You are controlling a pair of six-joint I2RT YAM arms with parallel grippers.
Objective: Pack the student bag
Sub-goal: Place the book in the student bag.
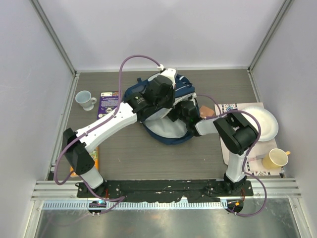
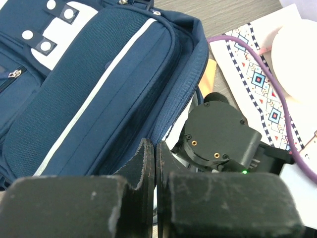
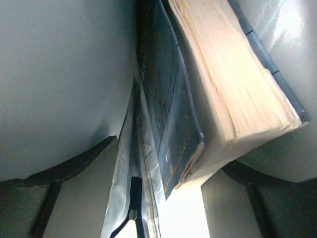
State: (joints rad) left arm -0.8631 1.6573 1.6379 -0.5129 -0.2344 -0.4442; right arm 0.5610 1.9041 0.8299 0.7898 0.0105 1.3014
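The student bag (image 1: 163,126) lies in the middle of the table, navy with white stripes, its mouth open toward the front. Its front pocket and white patch (image 2: 59,25) fill the left wrist view. My left gripper (image 2: 155,148) is shut at the bag's upper edge (image 1: 161,94); whether fabric is pinched between its fingers is hidden. My right gripper (image 3: 168,153) is reaching inside the bag (image 1: 185,111), open. A thick book (image 3: 223,89) with a dark blue cover stands between its spread fingers, against the pale lining (image 3: 59,74), touching neither finger.
A white mug (image 1: 85,99) and a purple book (image 1: 108,103) lie left of the bag. To the right, a patterned mat (image 1: 233,106) carries a white plate (image 1: 262,124) and a yellow mug (image 1: 276,158). An orange item (image 1: 96,153) sits by the left arm.
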